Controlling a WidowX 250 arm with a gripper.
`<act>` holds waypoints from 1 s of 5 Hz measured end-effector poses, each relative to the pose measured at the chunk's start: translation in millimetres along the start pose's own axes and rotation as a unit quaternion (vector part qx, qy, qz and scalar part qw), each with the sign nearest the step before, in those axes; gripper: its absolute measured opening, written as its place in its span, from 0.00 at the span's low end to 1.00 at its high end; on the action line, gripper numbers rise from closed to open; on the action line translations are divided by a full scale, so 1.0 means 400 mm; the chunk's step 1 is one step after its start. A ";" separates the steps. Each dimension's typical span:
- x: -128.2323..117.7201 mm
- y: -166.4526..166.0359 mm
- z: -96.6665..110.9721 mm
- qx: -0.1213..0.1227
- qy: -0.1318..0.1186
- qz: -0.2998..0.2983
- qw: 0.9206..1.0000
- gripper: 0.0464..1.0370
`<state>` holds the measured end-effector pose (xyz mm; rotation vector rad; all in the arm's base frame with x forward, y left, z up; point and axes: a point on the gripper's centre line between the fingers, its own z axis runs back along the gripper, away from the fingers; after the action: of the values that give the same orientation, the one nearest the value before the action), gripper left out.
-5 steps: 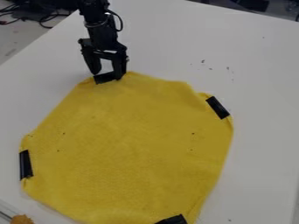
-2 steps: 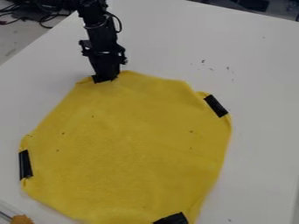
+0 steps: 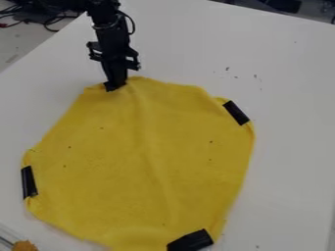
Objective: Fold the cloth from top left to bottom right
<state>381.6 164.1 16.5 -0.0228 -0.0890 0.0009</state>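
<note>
Orange lump (image 3: 25, 246) near yellow cloth (image 3: 124, 171)

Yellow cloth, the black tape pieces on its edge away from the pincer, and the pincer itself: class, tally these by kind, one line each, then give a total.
Yellow cloth: 1
Black tape pieces away from the pincer: 3 (left, right, bottom)
Pincer: 1
Total: 5

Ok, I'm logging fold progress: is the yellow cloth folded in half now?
No, the yellow cloth lies spread out on the white table, with the gripper at its upper left edge.
</note>
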 end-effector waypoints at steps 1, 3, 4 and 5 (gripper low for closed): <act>0.019 0.000 0.059 0.031 -0.020 -0.003 0.999 0.01; 0.029 -0.091 0.197 0.059 -0.075 -0.036 0.995 0.01; -0.020 -0.167 0.226 0.046 -0.074 -0.040 0.995 0.01; -0.107 -0.251 0.235 0.033 -0.073 -0.041 0.996 0.01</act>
<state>330.7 65.6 108.5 0.0462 -0.2367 -0.0773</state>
